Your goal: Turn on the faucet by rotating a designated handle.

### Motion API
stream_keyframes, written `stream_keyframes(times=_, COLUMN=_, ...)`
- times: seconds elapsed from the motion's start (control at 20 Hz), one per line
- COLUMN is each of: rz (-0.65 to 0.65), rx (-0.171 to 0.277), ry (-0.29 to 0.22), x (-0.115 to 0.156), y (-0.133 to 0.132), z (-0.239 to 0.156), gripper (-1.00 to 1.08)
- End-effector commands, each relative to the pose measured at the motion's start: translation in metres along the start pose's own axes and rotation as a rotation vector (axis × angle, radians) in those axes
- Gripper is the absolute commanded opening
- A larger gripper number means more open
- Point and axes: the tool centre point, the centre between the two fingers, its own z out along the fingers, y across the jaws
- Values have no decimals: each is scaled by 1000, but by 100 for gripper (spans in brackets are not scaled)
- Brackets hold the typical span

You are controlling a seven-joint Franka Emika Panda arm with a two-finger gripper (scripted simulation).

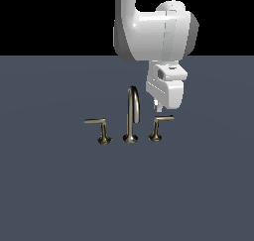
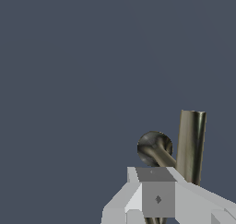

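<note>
Standing on a plain slate-blue surface, the faucet faces black backdrop.

Surface: flat, uniform dark slate-blue floor, no markings. Standing directly on it, in a row: spout on round base at centre; longer-lever handle on the exterior view's left; designated handle on the right. Bases apart, roughly evenly spaced.

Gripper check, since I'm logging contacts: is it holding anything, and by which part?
Nothing is visibly held; the gripper hovers by the designated handle.
</note>
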Motion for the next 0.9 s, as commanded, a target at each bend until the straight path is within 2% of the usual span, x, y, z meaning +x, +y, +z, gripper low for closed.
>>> stream_keyframes(times=0.0, rz=42, rx=1, ry=2, x=10, y=-4, z=10, gripper=-100)
stream_keyframes(times=0.35, rz=104, rx=2, ry=3, x=26, y=-7, z=24, gripper=-100)
stream_keyframes(times=0.85, rz=104, rx=2, ry=2, x=26, y=-7, z=24, gripper=-100)
